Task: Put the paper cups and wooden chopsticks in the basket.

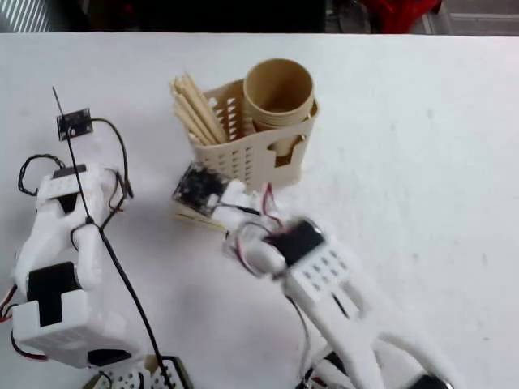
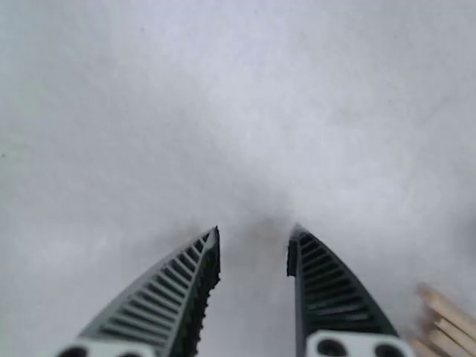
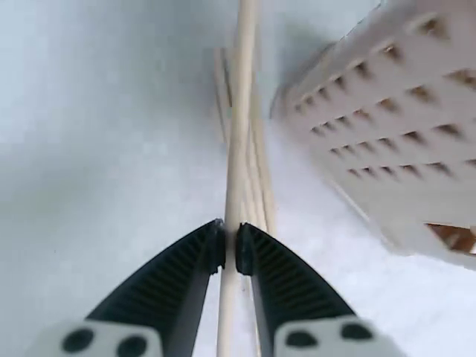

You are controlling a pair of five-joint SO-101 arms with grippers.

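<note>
**A:** Where's the chopstick you're after?

**B:** One pale, round wooden chopstick (image 3: pixel 242 111) is pinched between your right jaws, which have closed down to its thickness. A few more loose wooden chopsticks (image 3: pixel 262 186) lie flat on the white counter (image 1: pixel 422 146) right under it. They sit just beside the wall of the cream perforated plastic basket (image 1: pixel 251 158).

**A:** Why take only one?

**B:** That's a guess on my part. Narrow jaws should hold a single round stick more surely than a heap that can roll. Working so near the basket also leaves you only a short carry.

**A:** How much of the job is left?

**B:** The stack of tan paper cups (image 1: pixel 278 93) already stands in one side of the basket. A bundle of upright chopsticks (image 1: pixel 195 109) leans out of the other side, so I'd aim there. What's left looks like the few on the counter.

**A:** And the other arm?

**B:** Your left arm (image 1: pixel 61 243) is well apart from the basket. Your left jaws are partly open over bare counter with nothing between them, likely parked clear of the right arm (image 1: pixel 312 263).
</note>
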